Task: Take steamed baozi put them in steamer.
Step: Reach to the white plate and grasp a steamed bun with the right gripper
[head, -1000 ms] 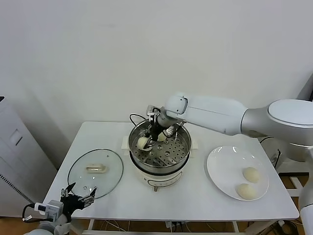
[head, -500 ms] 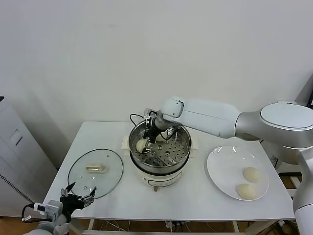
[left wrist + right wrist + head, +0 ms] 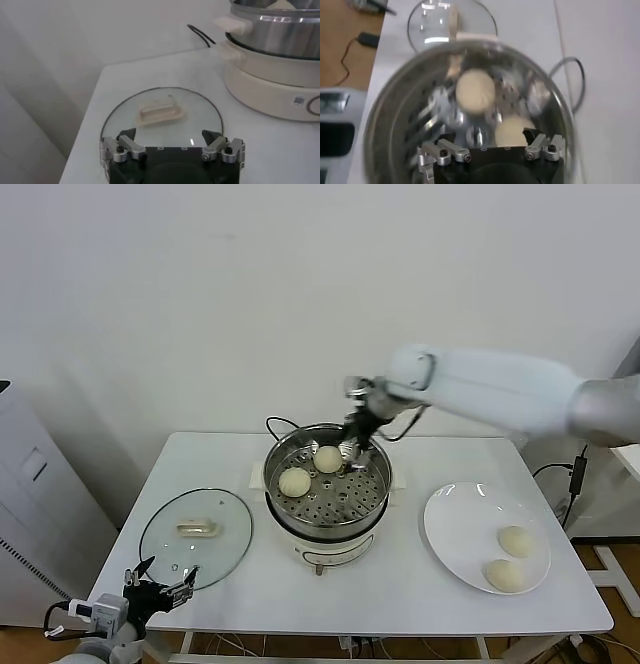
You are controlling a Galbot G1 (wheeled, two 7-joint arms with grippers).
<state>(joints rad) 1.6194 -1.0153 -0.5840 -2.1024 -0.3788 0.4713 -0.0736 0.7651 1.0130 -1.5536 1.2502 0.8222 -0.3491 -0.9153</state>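
Now that the right gripper [image 3: 356, 446] has let go and lifted, jaws spread and empty, two baozi [image 3: 295, 480] sit below it in the steamer [image 3: 372, 502], two still waiting.

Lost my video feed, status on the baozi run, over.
Right end effector open above steamer back rim. Left end effector open, parked by glass lid. Two baozi steamed-in, two on plate. Nothing obstructing.
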